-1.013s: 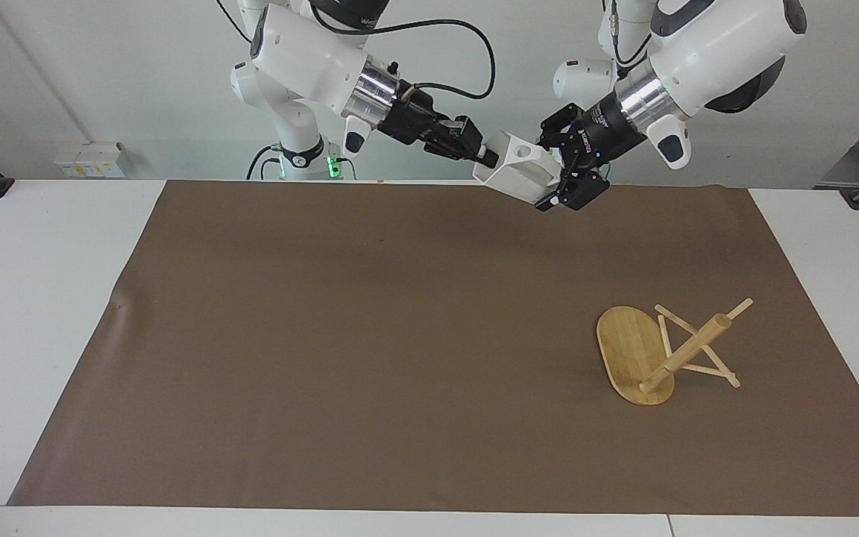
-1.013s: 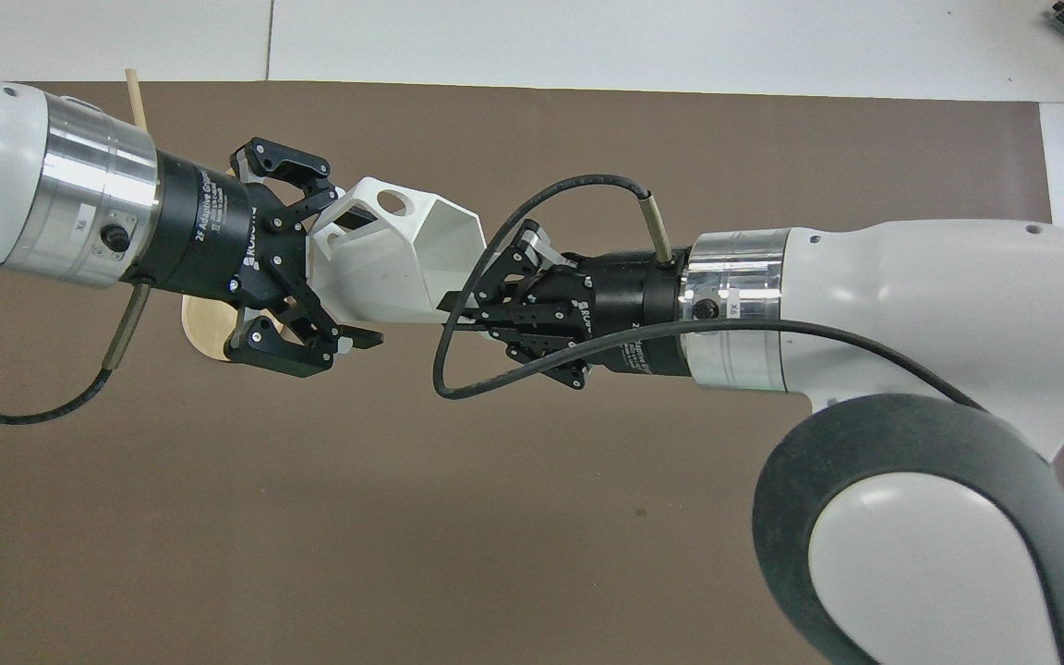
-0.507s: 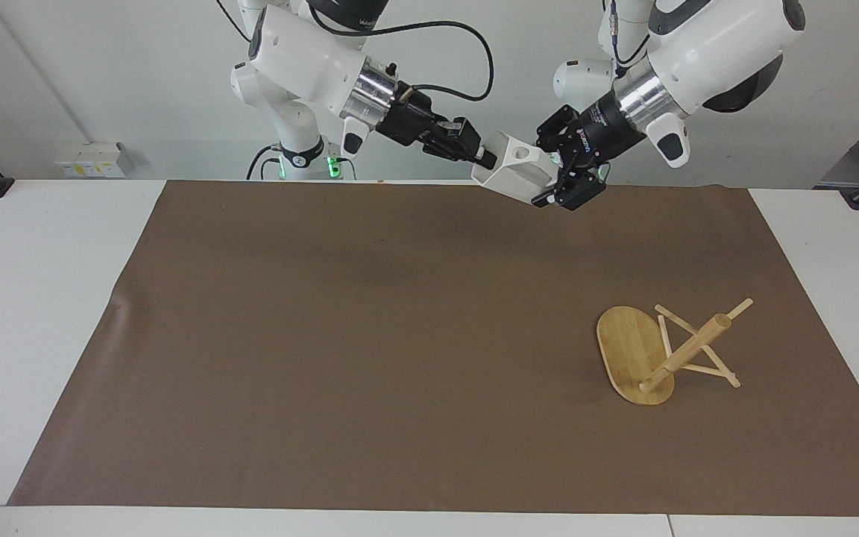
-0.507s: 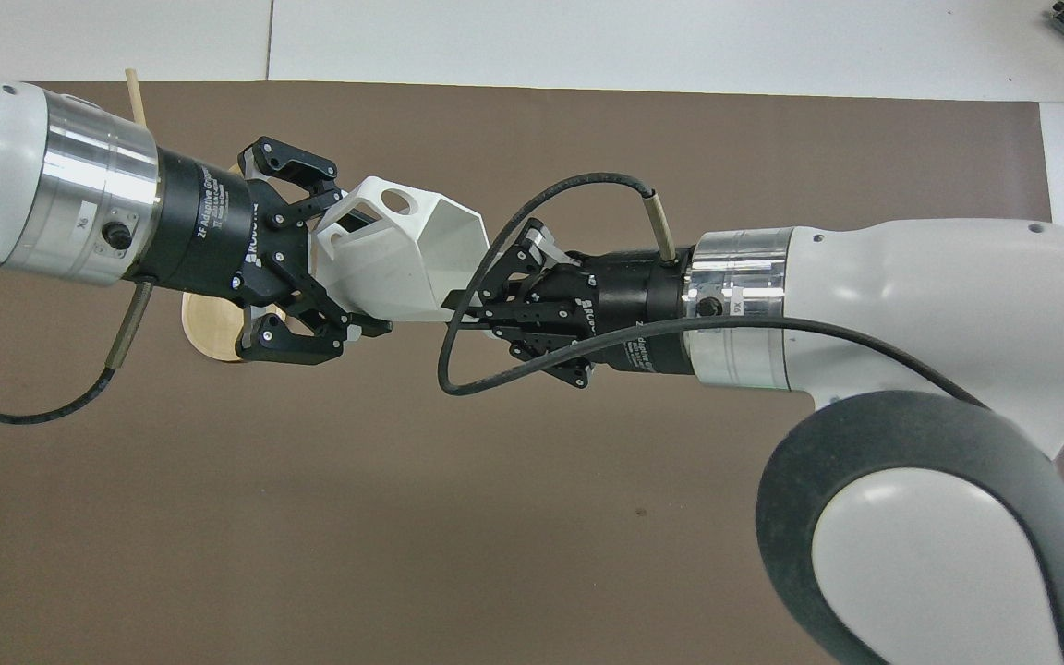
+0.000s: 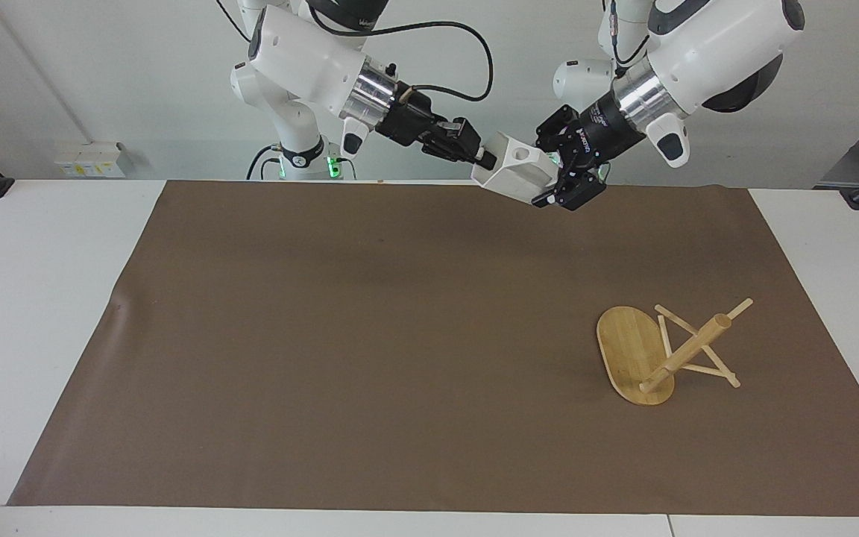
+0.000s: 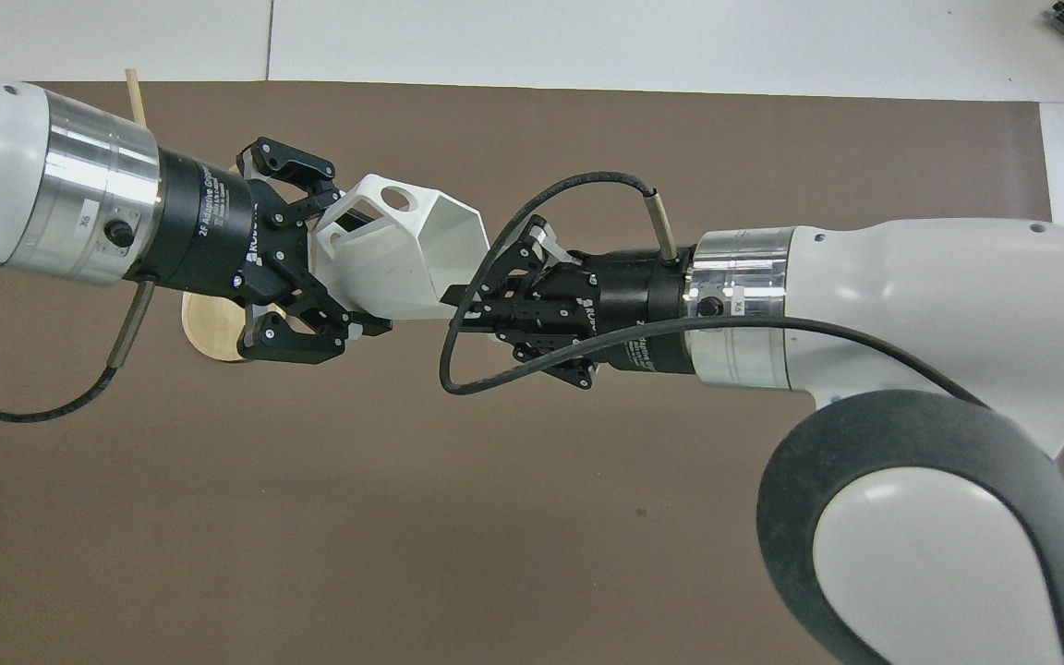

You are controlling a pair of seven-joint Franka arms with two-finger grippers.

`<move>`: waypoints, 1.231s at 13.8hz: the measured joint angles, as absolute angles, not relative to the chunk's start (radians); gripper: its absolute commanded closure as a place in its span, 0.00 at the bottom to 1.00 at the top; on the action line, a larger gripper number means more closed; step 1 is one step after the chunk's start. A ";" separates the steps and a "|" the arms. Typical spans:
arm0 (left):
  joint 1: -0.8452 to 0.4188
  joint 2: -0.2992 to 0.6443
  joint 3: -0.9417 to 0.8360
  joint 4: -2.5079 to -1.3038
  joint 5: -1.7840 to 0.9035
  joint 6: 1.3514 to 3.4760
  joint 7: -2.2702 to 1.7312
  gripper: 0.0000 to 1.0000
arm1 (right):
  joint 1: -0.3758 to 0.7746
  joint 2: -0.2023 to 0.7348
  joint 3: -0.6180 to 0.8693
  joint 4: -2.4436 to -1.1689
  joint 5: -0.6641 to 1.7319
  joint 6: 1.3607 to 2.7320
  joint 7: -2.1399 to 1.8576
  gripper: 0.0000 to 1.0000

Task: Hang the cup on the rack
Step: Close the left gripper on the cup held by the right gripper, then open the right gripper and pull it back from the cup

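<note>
The white faceted cup point(image 5: 517, 173) hangs in the air between both grippers, over the mat, well in from the edge nearest the robots. My right gripper point(image 5: 483, 156) is shut on the cup's rim wall; it also shows in the overhead view point(image 6: 454, 309). My left gripper point(image 5: 549, 179) grips the cup's base end, one finger on each side. In the overhead view the cup point(image 6: 403, 249) lies on its side, round hole up, in my left gripper point(image 6: 352, 260). The bamboo rack point(image 5: 657, 354) stands upright on the mat toward the left arm's end.
A brown mat point(image 5: 370, 335) covers most of the white table point(image 5: 27, 298). In the overhead view my left arm hides most of the rack; only part of its base point(image 6: 209, 328) and a peg tip point(image 6: 133, 92) show. A black cable point(image 6: 495, 374) loops over my right gripper.
My left gripper's fingers have closed from wide open onto the cup's base end. Both arms and the cup have stayed at about the same height. The rack has not moved.
</note>
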State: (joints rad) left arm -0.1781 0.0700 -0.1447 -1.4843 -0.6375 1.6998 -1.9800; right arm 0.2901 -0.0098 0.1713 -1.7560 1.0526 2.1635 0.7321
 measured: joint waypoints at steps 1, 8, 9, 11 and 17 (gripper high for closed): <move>-0.178 0.070 -0.145 -1.484 -0.635 1.706 -1.989 1.00 | 0.290 -0.010 0.172 -1.756 1.053 2.163 0.732 0.00; -0.178 0.071 -0.145 -1.487 -0.586 1.755 -2.082 1.00 | 0.290 -0.010 0.171 -1.756 1.053 2.176 0.732 0.00; -0.178 0.071 -0.145 -1.494 -0.561 1.774 -2.111 1.00 | 0.290 -0.010 0.171 -1.756 1.053 2.176 0.730 0.00; -0.176 0.071 -0.141 -1.525 -0.524 1.826 -2.154 1.00 | 0.291 -0.012 0.174 -1.756 1.053 2.175 0.728 0.00; -0.173 0.026 -0.130 -1.707 -0.436 1.991 -2.240 1.00 | 0.292 -0.013 0.173 -1.756 1.030 2.175 0.634 0.00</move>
State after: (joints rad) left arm -0.1728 0.0256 -0.1300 -1.7068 -0.4363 1.9906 -2.2405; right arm 0.2919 -0.0126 0.1732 -1.7560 1.0297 2.1750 0.6344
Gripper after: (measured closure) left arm 0.207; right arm 0.000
